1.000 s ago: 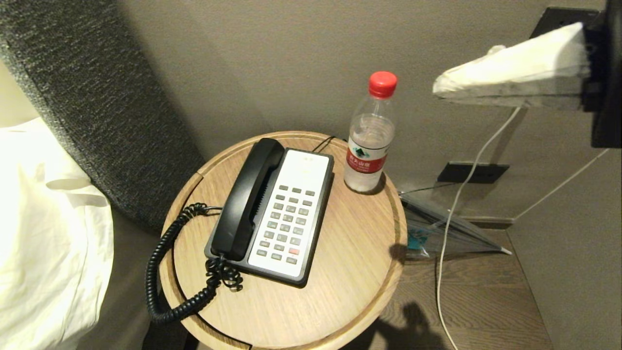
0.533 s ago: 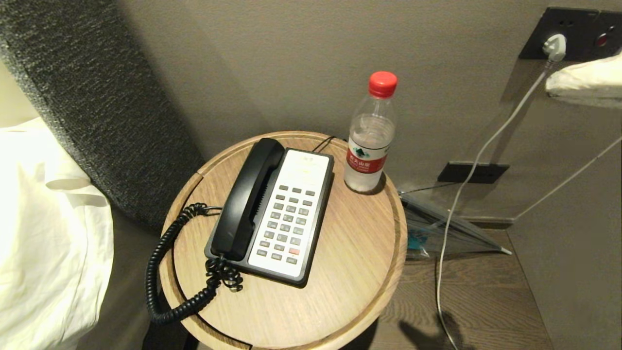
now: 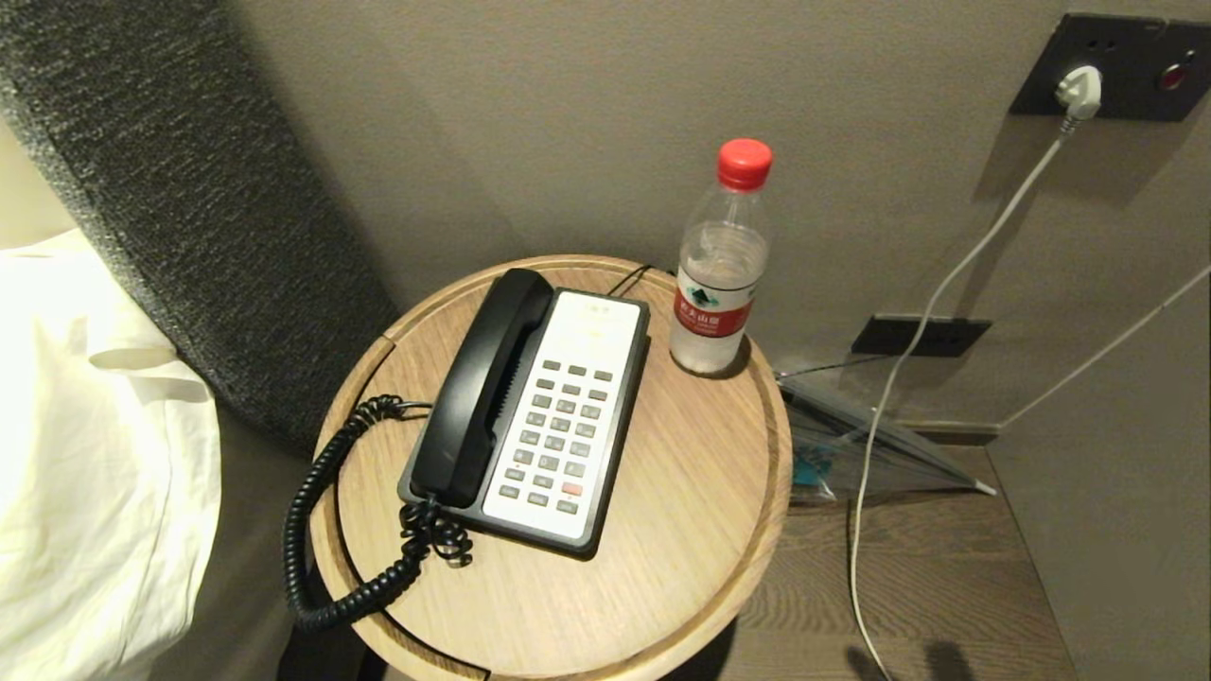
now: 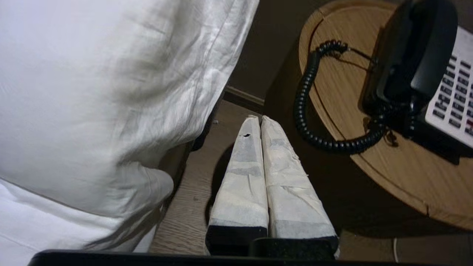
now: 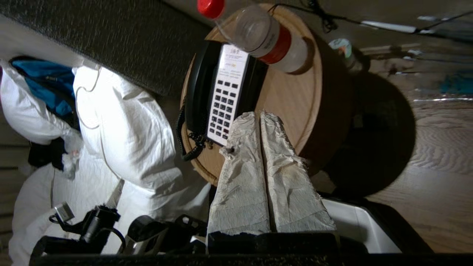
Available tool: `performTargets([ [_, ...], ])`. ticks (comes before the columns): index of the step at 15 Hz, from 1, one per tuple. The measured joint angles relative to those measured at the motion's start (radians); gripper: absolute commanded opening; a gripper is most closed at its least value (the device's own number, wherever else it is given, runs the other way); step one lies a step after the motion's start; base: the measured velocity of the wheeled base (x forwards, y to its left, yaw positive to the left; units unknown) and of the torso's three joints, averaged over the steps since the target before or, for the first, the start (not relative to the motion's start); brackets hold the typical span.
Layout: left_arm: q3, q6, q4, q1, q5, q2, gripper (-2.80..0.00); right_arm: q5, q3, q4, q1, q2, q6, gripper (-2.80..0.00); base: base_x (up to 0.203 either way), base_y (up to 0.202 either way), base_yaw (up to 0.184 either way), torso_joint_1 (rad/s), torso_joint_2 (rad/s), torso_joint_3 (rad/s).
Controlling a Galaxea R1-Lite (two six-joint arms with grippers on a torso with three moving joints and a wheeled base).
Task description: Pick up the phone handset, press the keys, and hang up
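I see the phone handset [image 3: 478,388] lying in its cradle on the left side of the black phone base [image 3: 615,454], a little left of centre in the head view. Its coiled cord [image 3: 322,530] loops off the lower left edge of the round wooden worktop [image 3: 681,530]. The keys [image 3: 558,430] sit in rows on the white faceplate just right of the handset, with the one red-orange key near the lower end. A water bottle [image 3: 719,274] with a red cap stands upright to the right of the base, above centre.

Neither arm shows in the head view. My left hand [image 4: 259,120] hangs with its wrapped fingers pressed together, empty, over the floor between the white bedding [image 4: 111,92] and the worktop. My right hand [image 5: 258,115] also has its fingers together, empty, apart from the phone.
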Motion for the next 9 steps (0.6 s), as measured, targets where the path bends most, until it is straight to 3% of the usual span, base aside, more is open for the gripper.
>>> performTargets([
  [6,0.045,0.016,0.006,0.0,-0.008,-0.054,-2.8,0.012,0.034,0.173,-0.164,-0.232,0.004,-2.8,0.0,0.0,0.0,0.0,0.0,0.0],
  [9,0.064,0.014,0.004,0.0,0.004,-0.058,-2.8,0.086,0.035,0.297,-0.312,-0.343,0.006,-2.8,0.0,0.0,0.0,0.0,0.0,0.0],
])
